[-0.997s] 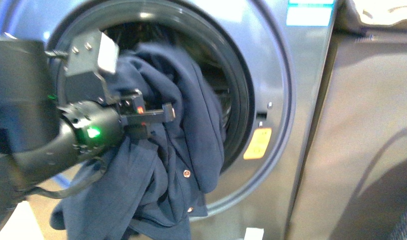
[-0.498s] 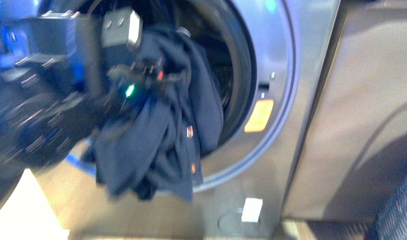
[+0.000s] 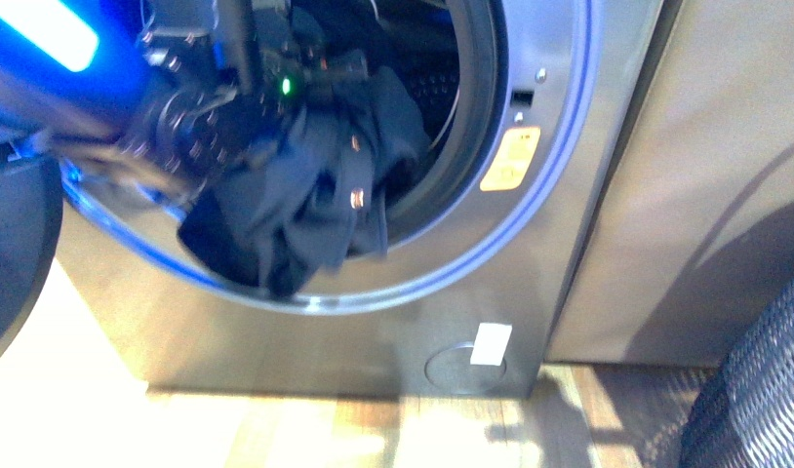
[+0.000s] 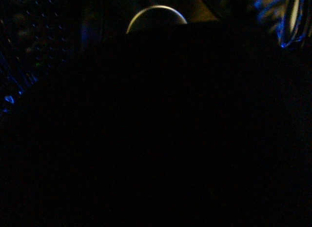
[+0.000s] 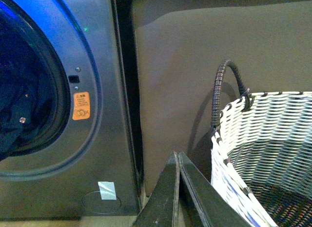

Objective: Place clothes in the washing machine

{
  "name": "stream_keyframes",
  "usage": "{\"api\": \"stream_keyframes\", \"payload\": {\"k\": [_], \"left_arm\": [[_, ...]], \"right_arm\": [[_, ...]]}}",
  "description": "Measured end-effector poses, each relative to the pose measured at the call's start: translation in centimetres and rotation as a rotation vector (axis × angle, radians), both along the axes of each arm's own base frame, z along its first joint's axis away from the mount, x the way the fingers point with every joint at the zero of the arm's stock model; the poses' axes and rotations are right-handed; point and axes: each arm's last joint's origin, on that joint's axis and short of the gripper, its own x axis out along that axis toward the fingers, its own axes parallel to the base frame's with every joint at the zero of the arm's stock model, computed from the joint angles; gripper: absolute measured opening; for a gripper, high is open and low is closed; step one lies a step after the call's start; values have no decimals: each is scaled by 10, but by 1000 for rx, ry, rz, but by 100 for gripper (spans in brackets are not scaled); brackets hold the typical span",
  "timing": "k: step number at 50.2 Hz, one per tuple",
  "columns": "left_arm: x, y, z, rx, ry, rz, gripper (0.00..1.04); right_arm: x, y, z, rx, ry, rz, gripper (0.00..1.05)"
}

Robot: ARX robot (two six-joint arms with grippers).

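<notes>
Now the clothes are half through the porthole.

Left of the orange sticker (image 3: 510, 158), the left gripper (image 3: 305, 73) reaches into the washing machine (image 3: 559, 88) mouth with the clothes (image 3: 305, 195) bunched under it; whether its jaws pinch the fabric I cannot tell, and its wrist view is dark. Much of the bundle droops over the lower rim, so it likely needs carrying deeper. Right of the sticker, the right gripper (image 5: 178, 158) hangs pressed together and empty beside the wicker basket (image 5: 273, 139), clear of the door.
</notes>
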Motion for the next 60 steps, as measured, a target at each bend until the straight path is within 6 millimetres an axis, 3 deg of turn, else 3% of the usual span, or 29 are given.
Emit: {"api": "stream_keyframes", "payload": {"k": [9, 18, 37, 45, 50, 58, 60], "left_arm": [[23, 9, 6, 10, -29, 65, 12], [42, 18, -4, 25, -16, 111, 12], [53, 9, -22, 51, 26, 53, 12], [54, 3, -34, 69, 101, 29, 37], [51, 1, -44, 89, 147, 6, 58], [34, 4, -67, 111, 197, -11, 97], [26, 6, -68, 115, 203, -12, 99]], "right_arm": [[-11, 0, -3, 0, 8, 0, 2], [-11, 0, -3, 0, 4, 0, 2], [-11, 0, -3, 0, 4, 0, 2], [-11, 0, -3, 0, 4, 0, 2], [-11, 0, -3, 0, 4, 0, 2], [-11, 0, -3, 0, 4, 0, 2], [-11, 0, -3, 0, 4, 0, 2]]}}
